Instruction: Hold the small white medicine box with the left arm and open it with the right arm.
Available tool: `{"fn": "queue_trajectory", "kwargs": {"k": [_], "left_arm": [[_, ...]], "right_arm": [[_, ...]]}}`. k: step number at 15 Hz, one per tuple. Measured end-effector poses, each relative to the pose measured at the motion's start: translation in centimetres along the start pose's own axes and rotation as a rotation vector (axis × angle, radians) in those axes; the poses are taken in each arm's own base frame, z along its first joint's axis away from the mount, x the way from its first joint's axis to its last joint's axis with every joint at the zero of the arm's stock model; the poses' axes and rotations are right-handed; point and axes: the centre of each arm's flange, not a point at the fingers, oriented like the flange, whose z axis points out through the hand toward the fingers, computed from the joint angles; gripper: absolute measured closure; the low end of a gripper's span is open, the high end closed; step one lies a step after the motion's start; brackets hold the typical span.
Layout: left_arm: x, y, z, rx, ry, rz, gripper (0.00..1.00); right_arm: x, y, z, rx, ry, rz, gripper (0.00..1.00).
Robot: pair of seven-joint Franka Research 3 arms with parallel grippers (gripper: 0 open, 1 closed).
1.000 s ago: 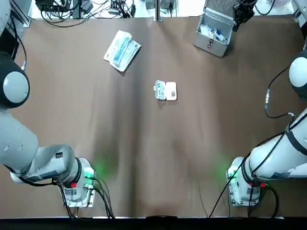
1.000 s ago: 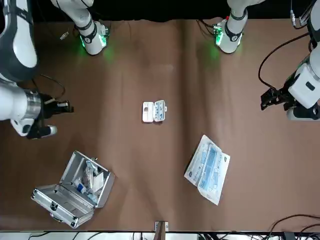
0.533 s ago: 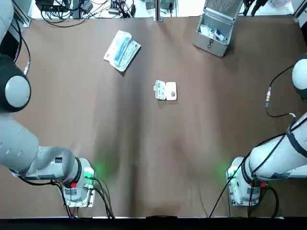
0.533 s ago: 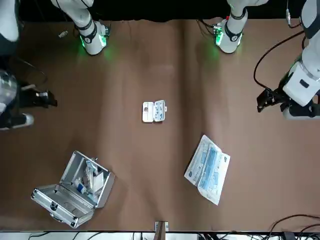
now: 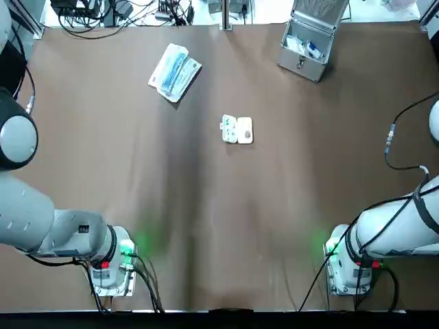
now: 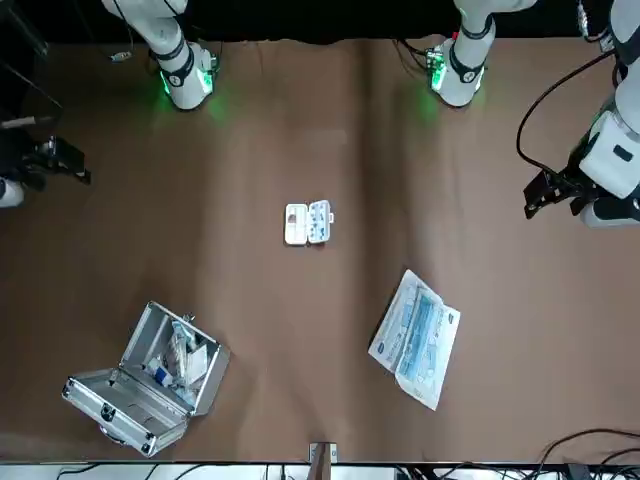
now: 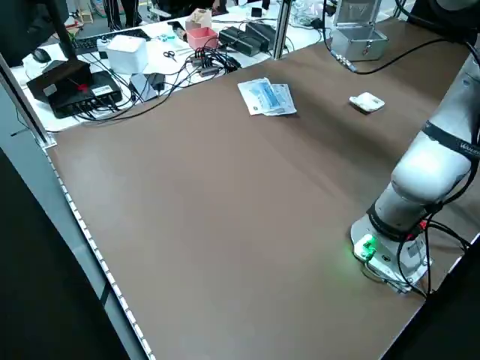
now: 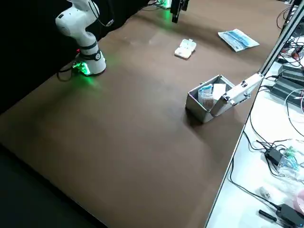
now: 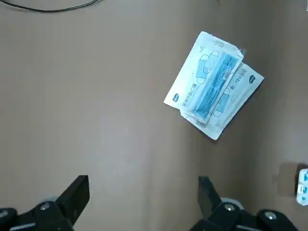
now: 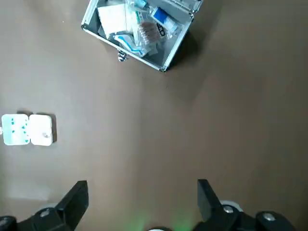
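**Top view:** the small white medicine box point(image 5: 237, 129) lies at the middle of the table point(image 5: 206, 226), well apart from both arms. It appears to lie open, two halves flat side by side, though this cannot be confirmed.

**Left wrist view:** left gripper point(image 9: 143, 185), jaws spread wide, empty, near the mask packet point(image 9: 213, 91).

**Right wrist view:** right gripper point(image 10: 142, 187), jaws spread wide, empty, with the metal case point(image 10: 139, 31) beyond.

**Judgement:** no hold is established. If the box is shut, the left arm must first reach and pinch it.
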Motion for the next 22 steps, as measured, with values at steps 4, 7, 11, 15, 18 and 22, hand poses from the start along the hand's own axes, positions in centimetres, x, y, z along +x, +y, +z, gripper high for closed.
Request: {"fn": "queue_trajectory", "kwargs": {"k": [4, 7, 11, 15, 18, 22], "left_arm": [[0.4, -1.3, -0.4, 0.0, 0.01, -0.022, 0.0], [0.6, -3.4, -0.5, 0.004, 0.012, -0.053, 0.0], [0.5, -3.1, -0.5, 0.004, 0.001, -0.048, 0.0], [-0.1, -2.9, -1.3, 0.009, -0.037, -0.043, 0.0], [-0.4, -2.9, -2.9, 0.009, -0.036, -0.043, 0.0], [-0.7, -2.8, -4.3, 0.01, -0.044, -0.04, 0.0]], "right_arm": [[-3.5, -0.5, -3.7, -0.005, 0.033, 0.013, 0.0], [-5.0, -1.0, -4.7, -0.008, 0.058, 0.019, 0.0], [-5.0, -0.1, -3.2, -0.007, 0.064, 0.038, 0.0], [-4.9, 0.9, -3.2, -0.006, 0.071, 0.055, 0.0], [-4.6, 1.4, -2.8, -0.006, 0.077, 0.064, 0.0], [-3.8, 2.6, -1.5, -0.005, 0.07, 0.086, 0.0]]}}
